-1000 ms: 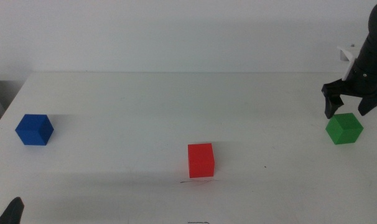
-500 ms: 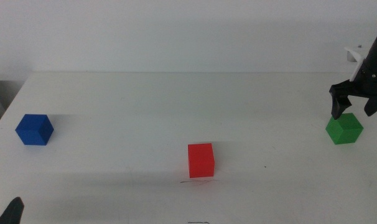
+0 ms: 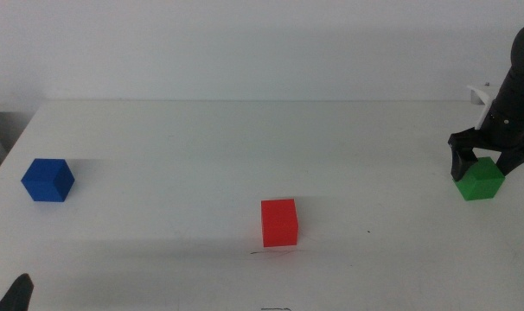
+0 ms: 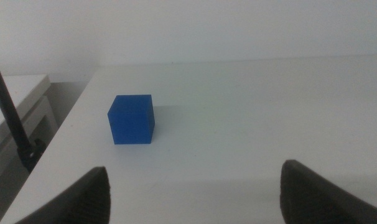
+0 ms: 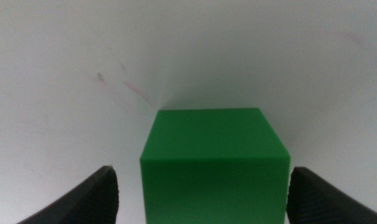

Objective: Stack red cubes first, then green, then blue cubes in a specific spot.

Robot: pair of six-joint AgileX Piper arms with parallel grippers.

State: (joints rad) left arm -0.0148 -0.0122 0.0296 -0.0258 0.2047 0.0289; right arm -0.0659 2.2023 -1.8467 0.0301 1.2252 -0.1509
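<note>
My right gripper [image 3: 482, 163] straddles the matte green cube [image 3: 480, 180] at the table's right edge, dark jaws spread apart, not touching its flat faces. My left gripper [image 4: 195, 186] waits open near the blue cube [image 3: 47, 180]. The red cube [image 3: 279, 222] sits mid-table on the thin scribbled line [image 3: 262, 252].

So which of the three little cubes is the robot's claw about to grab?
The small solid green cube, at the table's right side. It sits between the open jaws of the right gripper. The red cube and blue cube have no gripper around them.

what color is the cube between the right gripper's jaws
Green. The green cube sits between the right gripper's open jaws, clearest in the right wrist view.
</note>
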